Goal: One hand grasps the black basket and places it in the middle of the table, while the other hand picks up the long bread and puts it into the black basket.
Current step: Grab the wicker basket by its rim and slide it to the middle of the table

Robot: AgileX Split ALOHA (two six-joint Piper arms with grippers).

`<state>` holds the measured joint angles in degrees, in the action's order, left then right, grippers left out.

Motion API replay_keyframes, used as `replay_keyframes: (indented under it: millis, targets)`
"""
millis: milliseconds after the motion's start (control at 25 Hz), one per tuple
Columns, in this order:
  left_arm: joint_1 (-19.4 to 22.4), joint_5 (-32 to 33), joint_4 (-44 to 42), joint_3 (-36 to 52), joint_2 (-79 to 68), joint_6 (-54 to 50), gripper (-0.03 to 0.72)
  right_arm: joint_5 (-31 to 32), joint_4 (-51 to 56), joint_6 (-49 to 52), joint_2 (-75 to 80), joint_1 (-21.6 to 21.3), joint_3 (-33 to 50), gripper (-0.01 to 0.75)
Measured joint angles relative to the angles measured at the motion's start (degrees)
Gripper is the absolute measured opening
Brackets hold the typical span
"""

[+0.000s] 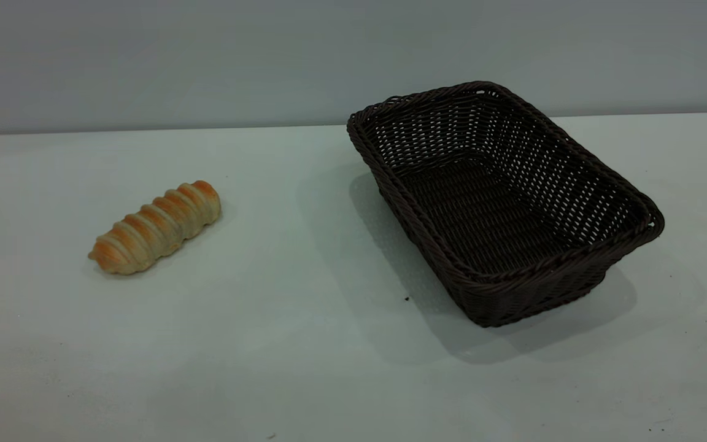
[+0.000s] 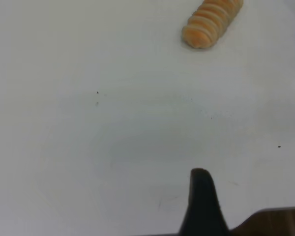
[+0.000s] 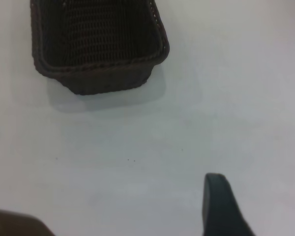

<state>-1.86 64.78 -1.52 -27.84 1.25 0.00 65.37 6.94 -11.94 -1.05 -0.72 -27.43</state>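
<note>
While both arms are waiting outside the exterior view, stock is sitting as follows. Broad pale grey-white table [image 1: 304, 344]: carrying everything. Large dark woven wicker basket [image 1: 501, 202]: standing empty toward the far right edge, angled; likely light and stiff, best pinched at the braided rim. Small golden-orange ridged bread roll [image 1: 156, 227]: lying toward the left edge, well apart from the basket; probably soft, wanting a gentle mid-body grasp. Left gripper [image 2: 202, 204]: hovering well short of the roll, fingers open. Right gripper [image 3: 258, 206]: hovering spread and holding nothing, short of the basket.
</note>
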Motion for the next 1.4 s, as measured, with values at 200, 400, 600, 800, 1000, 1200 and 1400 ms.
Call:
replay_keyframes:
  millis: [200, 400, 600, 800, 1000, 1200, 1400]
  targets:
    - [0.0, 0.0, 0.0, 0.0, 0.0, 0.0, 0.553, 0.0, 0.0, 0.0, 0.0, 0.0, 0.0, 0.402]
    - [0.0, 0.0, -0.2, 0.0, 0.0, 0.0, 0.553, 0.0, 0.0, 0.0, 0.0, 0.0, 0.0, 0.402]
    - [0.0, 0.0, -1.24, 0.0, 0.0, 0.0, 0.553, 0.0, 0.0, 0.0, 0.0, 0.0, 0.0, 0.402]
    - [0.0, 0.0, -1.29, 0.0, 0.0, 0.65, 0.553, 0.0, 0.06, 0.0, 0.0, 0.0, 0.0, 0.402]
    - [0.0, -4.3, -0.88, -0.77, 0.0, 1.73, 0.553, -0.33, 0.75, -0.2, 0.0, 0.0, -0.1, 0.402]
    - [0.0, -10.96, 2.02, -1.11, -3.0, 0.0, 0.553, -1.01, 3.0, -2.99, 6.25, 0.0, -0.37, 0.402]
    - [0.0, -14.83, 2.24, -1.5, -14.57, 0.0, 0.553, -7.16, 11.01, -9.03, 17.25, 0.0, -2.51, 0.411]
